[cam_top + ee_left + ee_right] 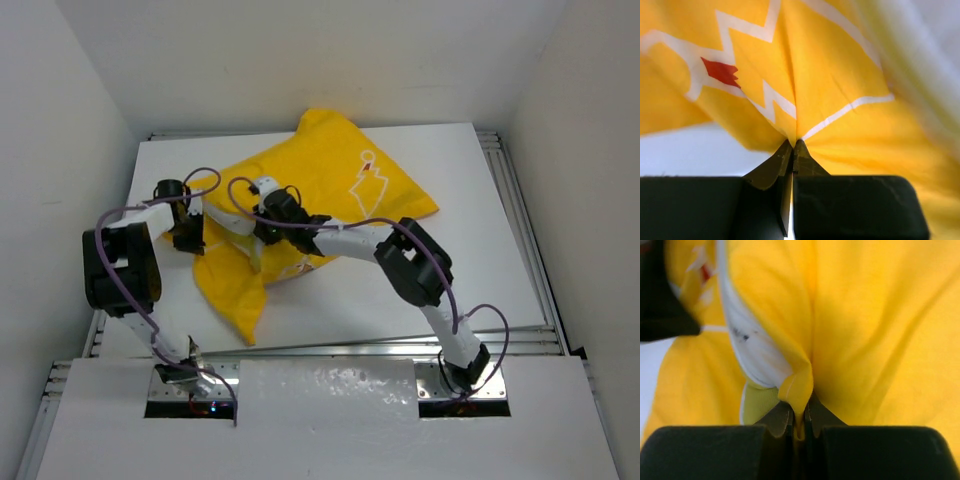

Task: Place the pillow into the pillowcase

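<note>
Top external, centre: pillowcase [330, 170] pinched in fully closed jaws of left gripper [794, 143] and right gripper [800, 408]; thin hem may slip, letting pillow [756, 357] slide out.

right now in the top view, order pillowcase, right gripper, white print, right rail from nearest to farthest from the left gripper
1. pillowcase, pinched in the left gripper
2. right gripper, just to its right
3. white print, farther right, toward the back
4. right rail, table's right edge

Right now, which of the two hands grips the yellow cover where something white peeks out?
The right hand: white pillow shows beside its pinched fold of pillowcase. The left hand pinches only printed yellow fabric.
</note>
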Robot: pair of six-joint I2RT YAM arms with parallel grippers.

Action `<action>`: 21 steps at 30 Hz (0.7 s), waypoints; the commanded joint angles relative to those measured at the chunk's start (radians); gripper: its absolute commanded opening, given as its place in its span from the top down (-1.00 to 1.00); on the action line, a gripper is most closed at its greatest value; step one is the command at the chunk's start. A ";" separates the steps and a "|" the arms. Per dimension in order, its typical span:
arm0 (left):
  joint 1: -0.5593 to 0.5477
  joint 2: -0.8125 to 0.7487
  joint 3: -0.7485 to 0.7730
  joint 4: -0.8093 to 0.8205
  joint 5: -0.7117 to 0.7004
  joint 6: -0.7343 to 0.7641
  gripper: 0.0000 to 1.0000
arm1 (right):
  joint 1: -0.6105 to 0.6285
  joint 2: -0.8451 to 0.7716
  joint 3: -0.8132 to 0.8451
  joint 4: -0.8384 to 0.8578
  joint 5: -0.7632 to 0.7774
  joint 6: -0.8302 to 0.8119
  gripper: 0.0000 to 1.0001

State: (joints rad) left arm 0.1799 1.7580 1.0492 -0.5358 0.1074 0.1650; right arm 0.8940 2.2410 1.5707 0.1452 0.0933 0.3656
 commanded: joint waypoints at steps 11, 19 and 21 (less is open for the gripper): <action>0.015 -0.183 -0.112 -0.139 -0.161 0.263 1.00 | -0.164 -0.075 -0.107 0.137 -0.067 0.229 1.00; -0.057 -0.008 0.168 -0.173 -0.034 0.119 0.33 | -0.133 -0.043 -0.141 0.185 -0.207 0.328 1.00; -0.077 0.006 0.228 -0.174 -0.032 0.097 0.25 | -0.129 -0.040 -0.152 0.186 -0.210 0.351 1.00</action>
State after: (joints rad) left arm 0.1452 1.7702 1.1831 -0.7013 0.0616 0.3126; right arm 0.7742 2.1864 1.4345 0.2859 -0.1177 0.6544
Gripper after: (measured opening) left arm 0.368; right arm 0.046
